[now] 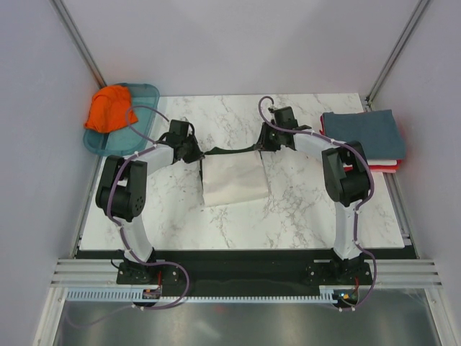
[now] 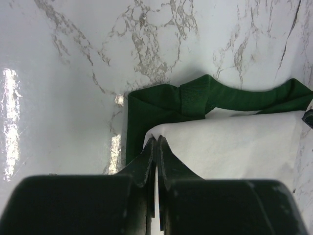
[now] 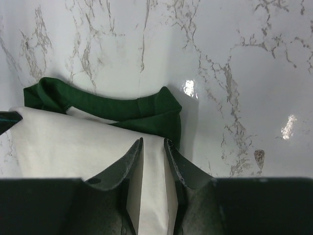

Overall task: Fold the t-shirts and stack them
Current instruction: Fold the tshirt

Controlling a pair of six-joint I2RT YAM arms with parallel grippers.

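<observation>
A cream t-shirt (image 1: pixel 234 180) with dark green sleeves lies partly folded on the marble table, its green far edge stretched between both grippers. My left gripper (image 1: pixel 194 153) is at its far left corner. In the left wrist view this gripper (image 2: pixel 156 139) is shut, pinching the cream cloth (image 2: pixel 234 142) at its tips. My right gripper (image 1: pixel 265 144) is at the far right corner. In the right wrist view its jaws (image 3: pixel 153 142) stand apart over the cream cloth (image 3: pixel 63 142), which shows between them. An orange t-shirt (image 1: pixel 108 108) lies crumpled at the back left.
The orange tee rests in a translucent teal tray (image 1: pixel 148 97) off the table's back left corner. A folded stack sits at the right edge, slate-blue on top (image 1: pixel 362 133) with white and red (image 1: pixel 385 167) beneath. Grey walls enclose the table.
</observation>
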